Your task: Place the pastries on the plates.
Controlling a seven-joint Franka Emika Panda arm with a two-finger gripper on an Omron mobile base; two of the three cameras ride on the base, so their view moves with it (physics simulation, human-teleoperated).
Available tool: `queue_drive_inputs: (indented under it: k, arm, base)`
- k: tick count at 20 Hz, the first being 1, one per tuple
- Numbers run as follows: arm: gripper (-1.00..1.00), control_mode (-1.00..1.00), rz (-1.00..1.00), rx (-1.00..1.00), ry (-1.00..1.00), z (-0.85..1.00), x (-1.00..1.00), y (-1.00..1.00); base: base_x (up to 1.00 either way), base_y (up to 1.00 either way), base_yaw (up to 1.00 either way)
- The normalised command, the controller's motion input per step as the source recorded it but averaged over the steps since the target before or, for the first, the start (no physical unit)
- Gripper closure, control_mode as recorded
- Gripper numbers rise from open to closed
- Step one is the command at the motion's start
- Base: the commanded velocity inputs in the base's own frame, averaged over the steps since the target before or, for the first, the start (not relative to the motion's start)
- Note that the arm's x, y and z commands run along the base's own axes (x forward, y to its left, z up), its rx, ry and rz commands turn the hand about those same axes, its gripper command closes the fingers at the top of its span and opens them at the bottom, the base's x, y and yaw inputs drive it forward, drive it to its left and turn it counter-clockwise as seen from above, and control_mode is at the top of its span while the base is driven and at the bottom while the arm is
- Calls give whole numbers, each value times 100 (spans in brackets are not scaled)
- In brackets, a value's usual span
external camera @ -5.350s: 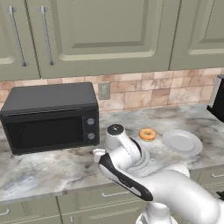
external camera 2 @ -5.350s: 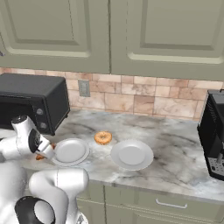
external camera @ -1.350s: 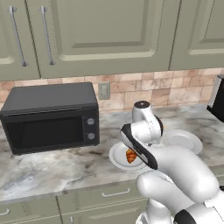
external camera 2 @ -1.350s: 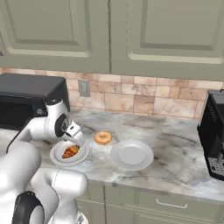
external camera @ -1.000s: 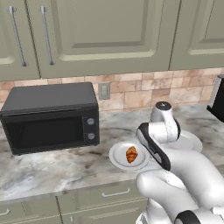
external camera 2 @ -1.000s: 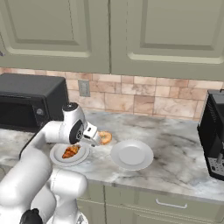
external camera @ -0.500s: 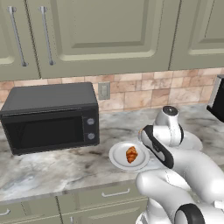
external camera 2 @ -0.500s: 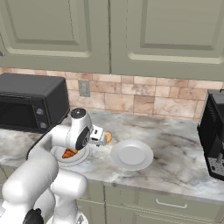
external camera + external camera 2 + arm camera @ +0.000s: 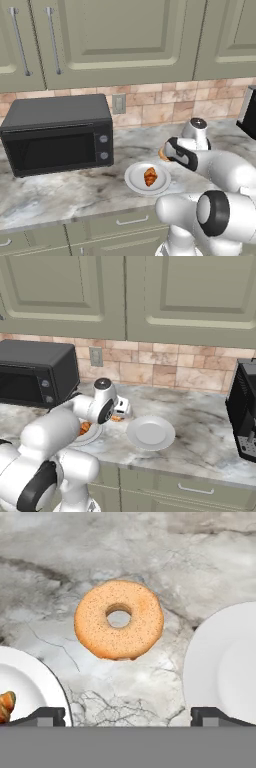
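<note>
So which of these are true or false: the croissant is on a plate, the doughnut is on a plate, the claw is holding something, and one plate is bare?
1. The croissant lies on a plate. True.
2. The doughnut lies on a plate. False: it sits on the counter between the two plates.
3. The gripper holds the doughnut. False: its jaws are open above it.
4. The other plate has nothing on it. True.

Croissant (image 9: 150,176) on one plate (image 9: 135,179); doughnut (image 9: 119,619) flat between plates.
</note>
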Motion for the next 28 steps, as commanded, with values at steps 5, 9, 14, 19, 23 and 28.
queue_drive_inputs:
  k: [5, 9, 14, 19, 23, 28]
  arm:
    - [-100, -100, 2, 0, 4, 3, 43, -20]
    - [-100, -100, 0, 0, 2, 0, 56, 0]
    - [-100, -100, 0, 0, 3, -2, 24, -5]
    - [-100, -100, 0, 0, 4, -10, 1, -11]
    - [-100, -100, 1, 0, 3, -6, 0, -1]
    - [-100, -100, 11, 0, 0, -4, 0, 0]
  base:
    - [0, 0, 0]
    - [0, 0, 0]
    - [0, 0, 0]
    - [0, 0, 0]
    - [0, 0, 0]
    - [0, 0, 0]
